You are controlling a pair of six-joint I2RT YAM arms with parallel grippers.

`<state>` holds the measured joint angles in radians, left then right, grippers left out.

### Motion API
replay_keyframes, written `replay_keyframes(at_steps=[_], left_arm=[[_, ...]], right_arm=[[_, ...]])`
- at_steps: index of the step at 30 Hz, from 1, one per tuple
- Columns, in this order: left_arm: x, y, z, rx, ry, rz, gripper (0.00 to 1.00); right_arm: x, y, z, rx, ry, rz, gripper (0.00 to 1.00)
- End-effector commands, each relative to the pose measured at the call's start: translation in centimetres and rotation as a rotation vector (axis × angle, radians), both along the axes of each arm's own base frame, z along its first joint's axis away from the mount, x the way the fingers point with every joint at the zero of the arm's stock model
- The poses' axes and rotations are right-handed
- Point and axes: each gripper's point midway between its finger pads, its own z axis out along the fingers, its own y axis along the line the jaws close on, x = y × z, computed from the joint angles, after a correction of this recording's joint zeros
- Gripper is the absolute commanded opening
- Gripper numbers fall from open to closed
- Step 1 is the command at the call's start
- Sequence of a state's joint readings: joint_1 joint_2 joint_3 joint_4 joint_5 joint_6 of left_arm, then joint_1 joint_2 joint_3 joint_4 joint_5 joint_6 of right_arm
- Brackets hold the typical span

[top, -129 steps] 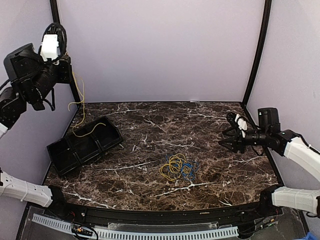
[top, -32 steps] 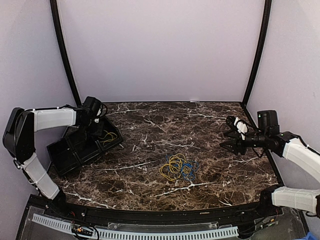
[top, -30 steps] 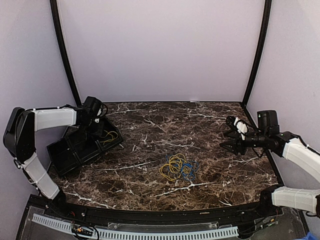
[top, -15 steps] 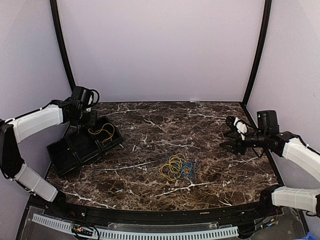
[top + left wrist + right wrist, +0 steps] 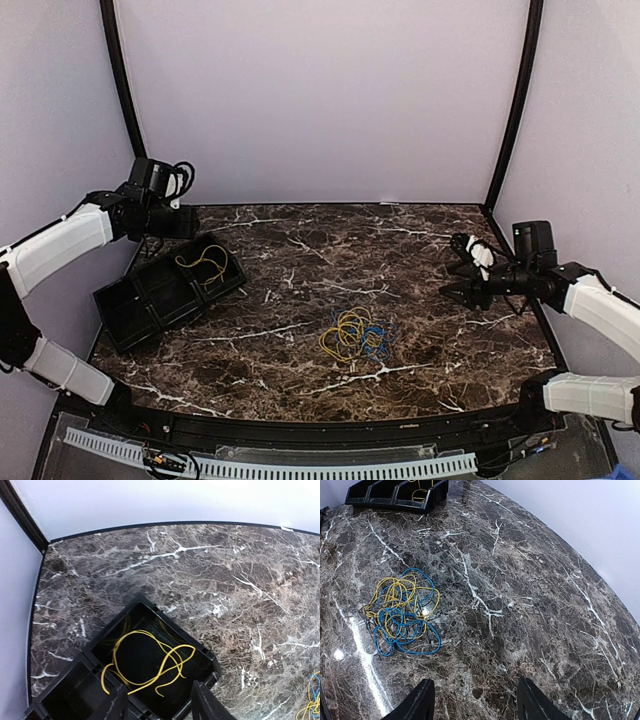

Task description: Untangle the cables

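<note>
A tangle of thin yellow and blue cables (image 5: 355, 335) lies on the dark marble table, left of centre in the right wrist view (image 5: 402, 612). One loose yellow cable (image 5: 203, 266) lies in the end compartment of a black bin (image 5: 150, 300), seen from above in the left wrist view (image 5: 147, 662). My left gripper (image 5: 185, 225) hovers above that compartment, open and empty (image 5: 159, 707). Over the table's right side my right gripper (image 5: 455, 268) stands open and empty, well away from the tangle (image 5: 475, 695).
The black bin (image 5: 182, 633) has several compartments and sits at an angle by the left wall, far off in the right wrist view (image 5: 385, 497). Lilac walls and black corner posts (image 5: 125, 100) close in the table.
My left gripper opened and let the yellow cable drop into the bin, then rose and drew back to the left. The right arm has not moved.
</note>
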<state>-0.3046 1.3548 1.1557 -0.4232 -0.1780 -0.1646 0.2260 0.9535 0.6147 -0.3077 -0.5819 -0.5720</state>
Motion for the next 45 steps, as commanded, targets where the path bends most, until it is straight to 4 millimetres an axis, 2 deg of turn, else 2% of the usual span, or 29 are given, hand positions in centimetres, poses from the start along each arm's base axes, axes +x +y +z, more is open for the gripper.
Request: replay_keyframes(at_steps=[1,7,12,19,28,38,42,45], left_arm=[[-0.1,-1.8,-3.8,-0.013,0.113,-0.111,0.45],[0.9,-1.5,-7.4,0.073,0.231,-0.117,0.43],[1.2,-0.6,-9.3,0.137,0.282,-0.083,0.35],[1.9,-0.2,-9.8,0.161,0.267,-0.062,0.16],[3.2,-0.6,-11.1,0.155,0.267,-0.053,0.01],[3.7,-0.3,-12.9,0.093,0.266,0.031,0.00],[4.1,-0.3,-13.8,-0.053,0.285,0.048,0.00],[4.2,-1.2,-14.2,-0.133,0.305,0.025,0.00]], right_arm=[[0.4,-0.1,0.1,-0.003,-0.015,0.001,0.58],[0.3,-0.1,0.2,-0.002,-0.020,0.000,0.57],[0.3,-0.1,0.2,-0.003,-0.022,0.001,0.58],[0.3,0.0,-0.2,-0.010,-0.001,0.010,0.57],[0.3,0.0,-0.3,-0.014,0.005,0.015,0.57],[0.2,0.0,-0.2,-0.014,0.000,0.016,0.57],[0.2,0.0,-0.2,-0.014,0.002,0.015,0.57],[0.2,0.0,-0.3,-0.016,0.002,0.015,0.57]])
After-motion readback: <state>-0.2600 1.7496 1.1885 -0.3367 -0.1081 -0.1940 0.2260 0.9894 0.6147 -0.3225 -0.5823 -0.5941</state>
